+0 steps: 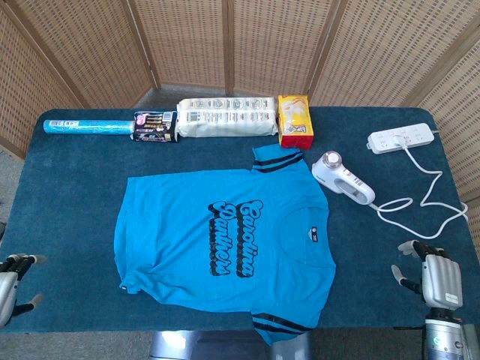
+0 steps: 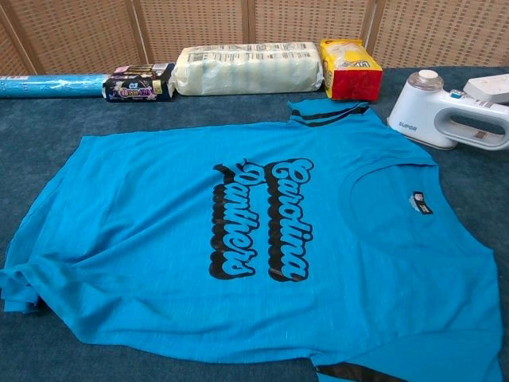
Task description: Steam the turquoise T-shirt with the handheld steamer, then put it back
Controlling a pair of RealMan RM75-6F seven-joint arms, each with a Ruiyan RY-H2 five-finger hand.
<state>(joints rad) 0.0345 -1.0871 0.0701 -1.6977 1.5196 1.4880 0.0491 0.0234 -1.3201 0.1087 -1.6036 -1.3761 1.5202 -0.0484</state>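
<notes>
Head view: task not started, steamer (image 1: pixel 343 177) untouched, T-shirt (image 1: pixel 225 244) laid flat.
Both my hands sit at the near edge of the surface (image 1: pixel 67 195), holding nothing, fingers apart: left hand (image 1: pixel 13 289) at the left corner, right hand (image 1: pixel 435 281) at the right, well apart from the steamer. Turquoise shirt lies spread in the middle, print up, some wrinkles along its left edge in the chest view. Steamer lies on its side just beside the shirt's far right sleeve, cord (image 1: pixel 420 202) running to the power strip (image 1: pixel 401 138). Nothing steamed yet as far as I can judge; left to do: reach right hand to steamer, lift, pass over shirt, put it back.
</notes>
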